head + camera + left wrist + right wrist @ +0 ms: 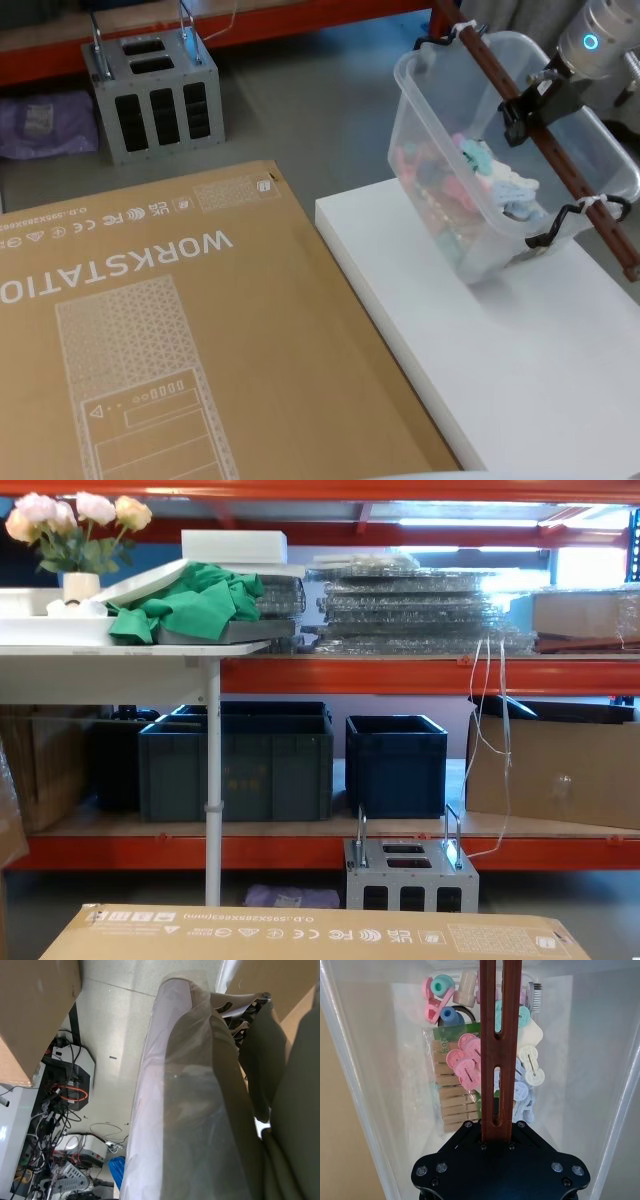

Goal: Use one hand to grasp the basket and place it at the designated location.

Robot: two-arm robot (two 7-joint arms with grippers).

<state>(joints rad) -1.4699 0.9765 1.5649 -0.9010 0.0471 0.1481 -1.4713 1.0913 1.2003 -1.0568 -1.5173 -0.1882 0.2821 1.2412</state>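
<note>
The basket [470, 150] hangs tilted over the white tabletop's [520, 360] far right corner. The right gripper [530, 105] reaches in from above right, fingers clenched on its brown bar handle [500, 1045] mid-length; clothes pegs [470, 1065] lie inside.

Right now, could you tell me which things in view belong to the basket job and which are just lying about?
Belong to the job:
- basket, tilted above the white board
- its handle
- right gripper, shut on the handle

Lying about:
- cardboard box
- grey metal box
- dark blue crates
- green cloth
</note>
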